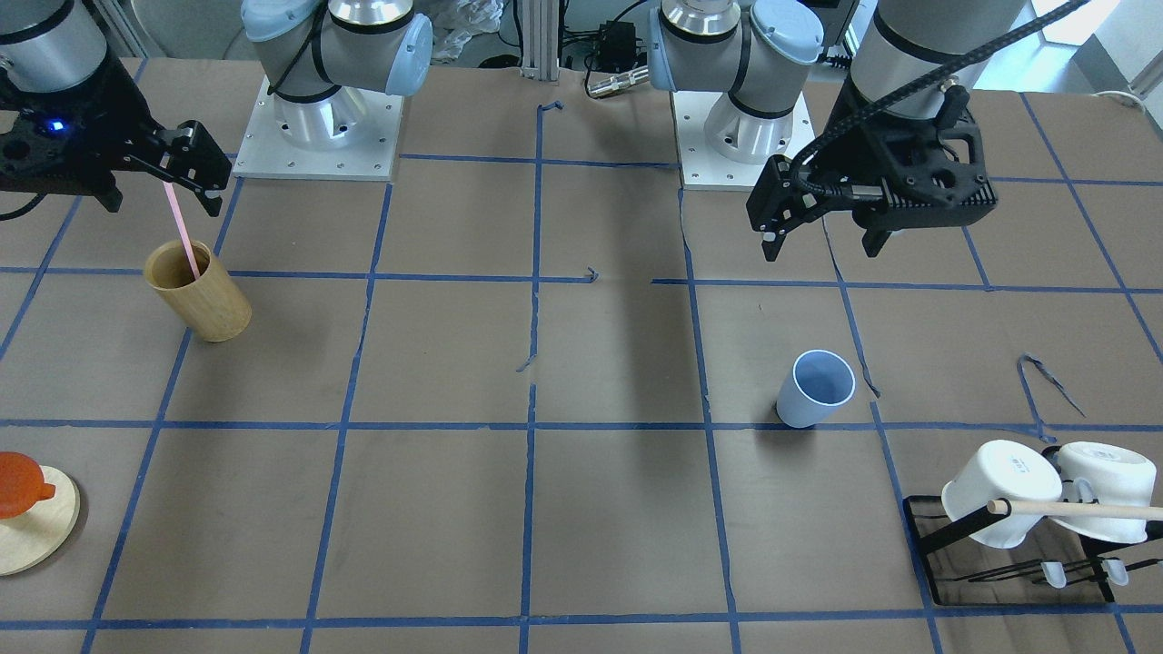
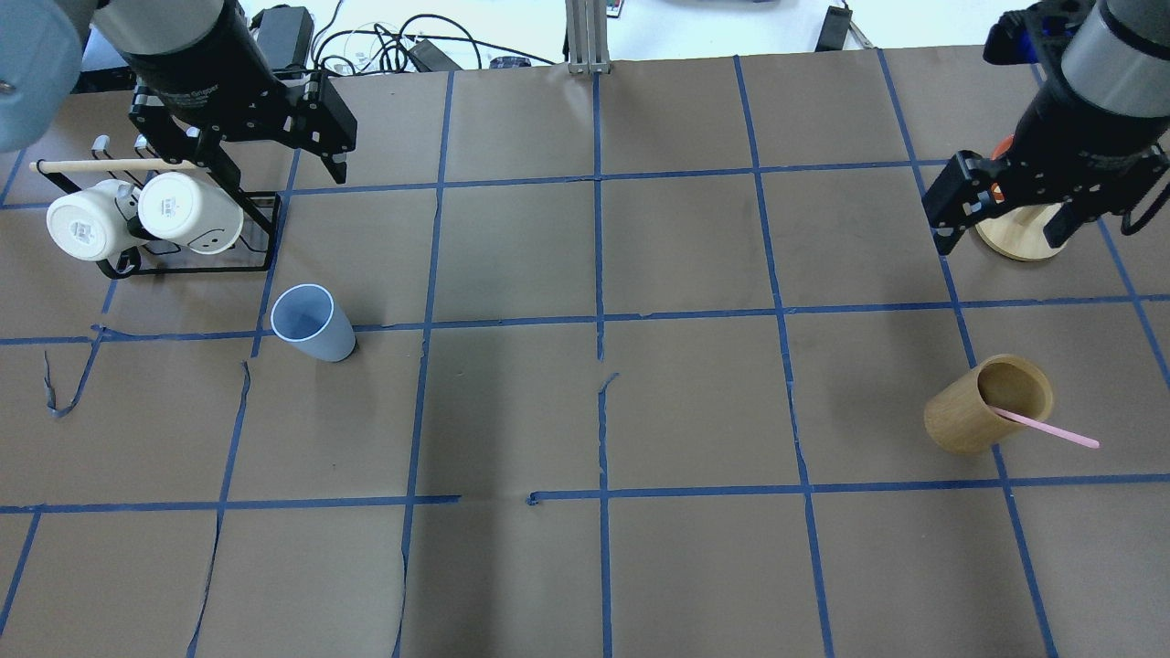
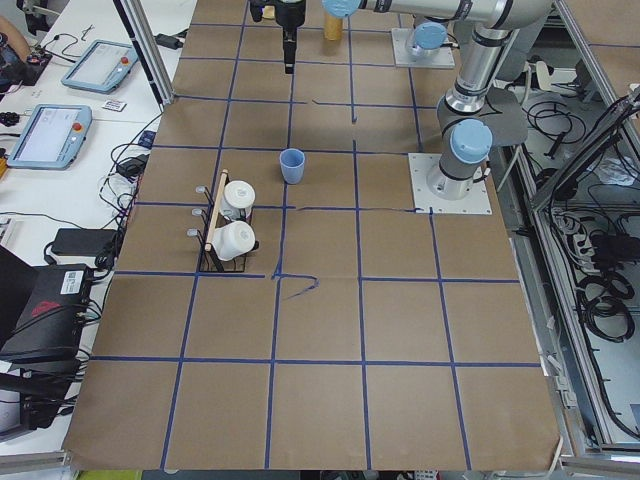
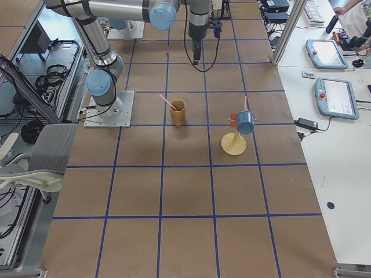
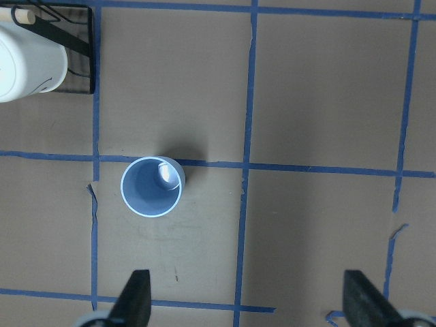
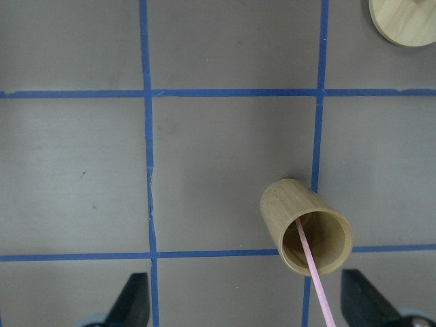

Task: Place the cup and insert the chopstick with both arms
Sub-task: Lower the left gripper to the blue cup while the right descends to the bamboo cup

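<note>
Brown-papered table carries the cup upright on the left, below the left gripper and just off its centreline; that gripper is spread and empty. On the right, the chopstick stands in the holder, its long axis leaning near-right. The right gripper hangs above it, spread and holding nothing.

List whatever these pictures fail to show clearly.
- Upper end of the chopstick: runs off the right wrist view's bottom edge.
- Orange item on the wooden stand: cut by the front view's left edge; mostly behind the right gripper overhead.
- Print on the white mugs: too small to read anywhere.
- Fingertips of the left gripper: blurred at its wrist view's bottom edge.
</note>
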Available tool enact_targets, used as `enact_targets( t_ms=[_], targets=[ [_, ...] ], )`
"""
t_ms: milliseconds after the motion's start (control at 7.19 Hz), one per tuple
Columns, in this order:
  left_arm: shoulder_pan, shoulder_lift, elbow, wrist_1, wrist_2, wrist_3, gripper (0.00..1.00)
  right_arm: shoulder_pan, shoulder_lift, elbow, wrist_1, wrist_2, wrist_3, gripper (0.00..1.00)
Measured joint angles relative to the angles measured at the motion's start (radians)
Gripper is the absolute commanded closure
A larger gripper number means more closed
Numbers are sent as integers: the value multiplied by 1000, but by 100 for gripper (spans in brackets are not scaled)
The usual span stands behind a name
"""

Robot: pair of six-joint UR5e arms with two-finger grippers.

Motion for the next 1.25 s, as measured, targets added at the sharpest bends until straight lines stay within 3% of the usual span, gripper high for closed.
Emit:
enact_targets(
  t_ms=[417, 974, 1113, 1252],
  targets=[
    [25, -20, -93, 15, 14, 1, 0, -130, -30, 102, -5, -21, -120, 0],
    [116, -77, -303, 388, 51, 152, 2, -262, -65, 286, -64, -20, -184, 1],
    [128, -101, -339, 434, 51, 175, 2, -283, -67, 317, -69, -23, -186, 13],
    [134, -126, -367, 462, 50, 184, 13, -293, -69, 333, -65, -27, -188, 26]
  ],
)
